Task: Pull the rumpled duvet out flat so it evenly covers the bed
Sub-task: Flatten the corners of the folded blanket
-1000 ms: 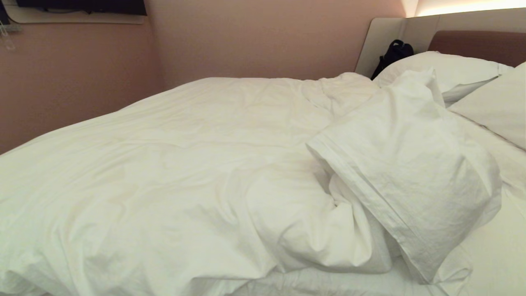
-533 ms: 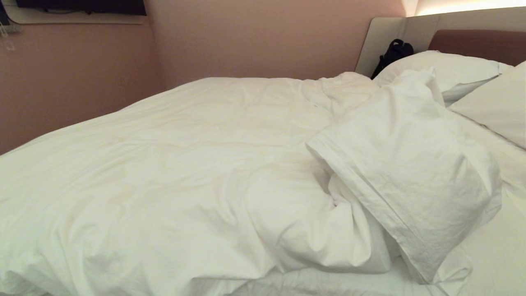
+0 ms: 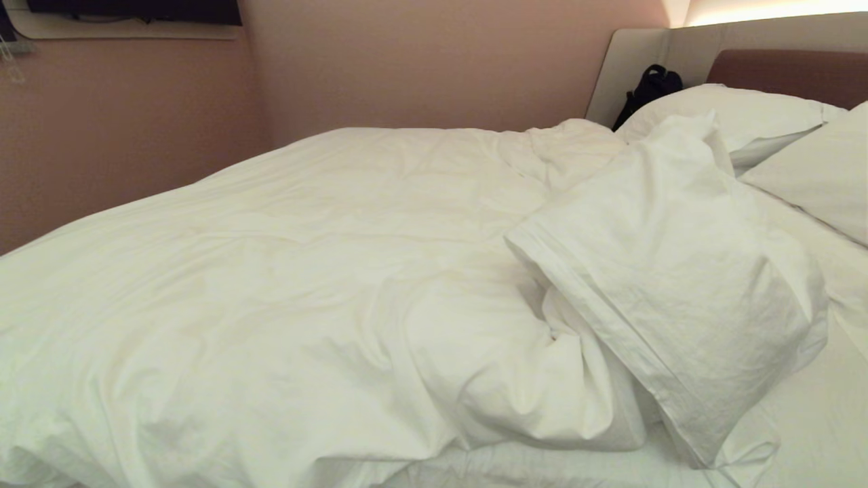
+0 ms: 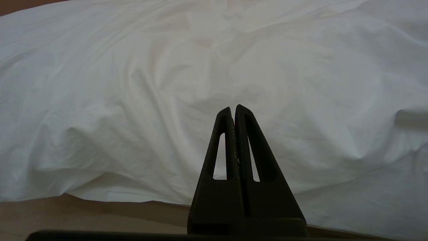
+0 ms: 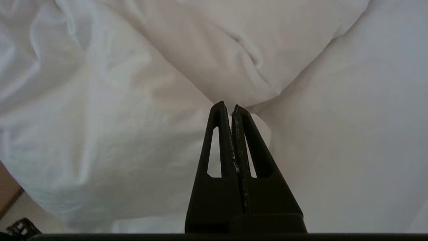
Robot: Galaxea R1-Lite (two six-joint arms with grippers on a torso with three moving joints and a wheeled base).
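1. White and puffy, the duvet [image 3: 285, 271] covers most of the bed [image 3: 824, 413], with one corner folded back near the pillows [image 3: 739, 115].
2. The bare sheet [image 3: 831, 407] shows beside that fold.
3. The left gripper [image 4: 233, 110] hangs by the duvet's edge, fingers pressed together, holding nothing.
4. The right gripper [image 5: 227, 107] points at the fold, also closed and empty.

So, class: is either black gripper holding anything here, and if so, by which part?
Nothing is held. The left gripper and right gripper are both shut and empty, near the puffy white duvet.
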